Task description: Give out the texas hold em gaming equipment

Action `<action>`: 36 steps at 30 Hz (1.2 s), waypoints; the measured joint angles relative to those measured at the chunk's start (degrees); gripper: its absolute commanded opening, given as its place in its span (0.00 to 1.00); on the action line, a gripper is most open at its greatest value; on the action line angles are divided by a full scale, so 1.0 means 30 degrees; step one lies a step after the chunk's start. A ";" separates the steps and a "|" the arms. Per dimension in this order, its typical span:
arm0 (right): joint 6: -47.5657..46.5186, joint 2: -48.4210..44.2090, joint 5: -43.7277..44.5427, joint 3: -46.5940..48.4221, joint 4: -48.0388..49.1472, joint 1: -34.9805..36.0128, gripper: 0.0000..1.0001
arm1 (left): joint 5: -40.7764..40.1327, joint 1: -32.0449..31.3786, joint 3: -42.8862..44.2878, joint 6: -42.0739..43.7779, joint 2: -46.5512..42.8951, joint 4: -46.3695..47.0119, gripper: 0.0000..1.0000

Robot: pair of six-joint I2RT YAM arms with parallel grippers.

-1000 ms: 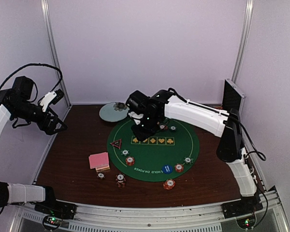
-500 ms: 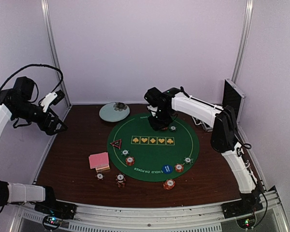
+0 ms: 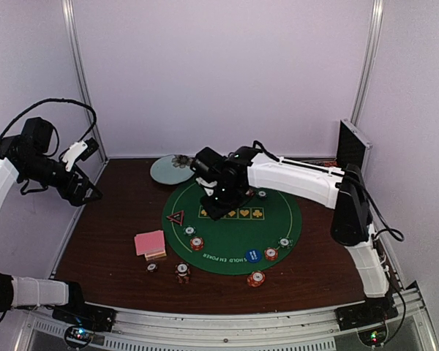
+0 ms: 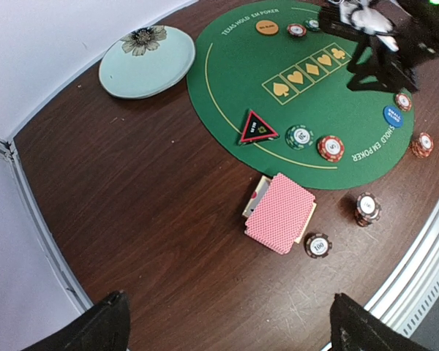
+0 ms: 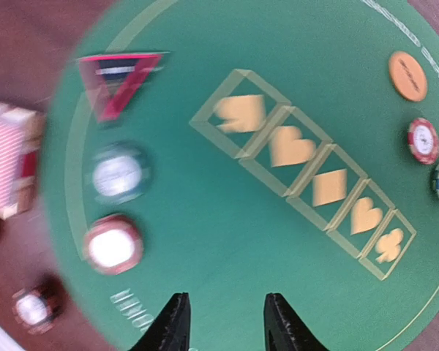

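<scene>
Left gripper (image 4: 227, 311): raised high over the left side of the wooden table (image 4: 132, 197). The fingers are spread wide and nothing lies between them.

Right gripper (image 5: 223, 318): positioned over the round green mat (image 3: 278, 227), close to the row of five suit boxes. The fingers stand a narrow gap apart, bare mat shows between them, and nothing is held.

Equipment positions:
- Pink-backed playing cards (image 4: 279, 212): one stack on the wood, just off the mat's near-left edge
- Triangle marker (image 4: 257, 127): on the mat, at its left edge
- Green chip (image 4: 300, 136) and red chip (image 4: 330, 148): side by side on the mat, just beside the triangle marker
- Two loose chips (image 4: 318, 246): on the wood near the cards, apart from each other
- Orange button (image 4: 267, 28): at the mat's far edge, with a far red chip (image 4: 297, 30) just beside it
- Blue button (image 4: 394, 115): at the mat's near edge

The plate (image 4: 146, 62) sits on the wood beyond the mat's far-left edge
</scene>
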 measured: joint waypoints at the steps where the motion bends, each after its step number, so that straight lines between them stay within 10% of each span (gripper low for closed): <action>1: 0.0073 -0.0627 -0.0007 -0.0408 0.0189 0.0801 0.46 | 0.0000 0.0000 -0.0015 0.0000 0.0000 0.0000 0.98; 13: 0.0648 -0.0903 -0.1770 -0.1326 0.1020 0.6091 0.89 | 0.0109 0.0000 -0.0102 0.0000 -0.0066 0.0000 0.97; 36: -0.0612 0.3147 -0.2397 0.2288 -0.0685 0.6156 0.80 | 0.0102 0.0000 -0.0102 0.0153 -0.0233 -0.0102 0.98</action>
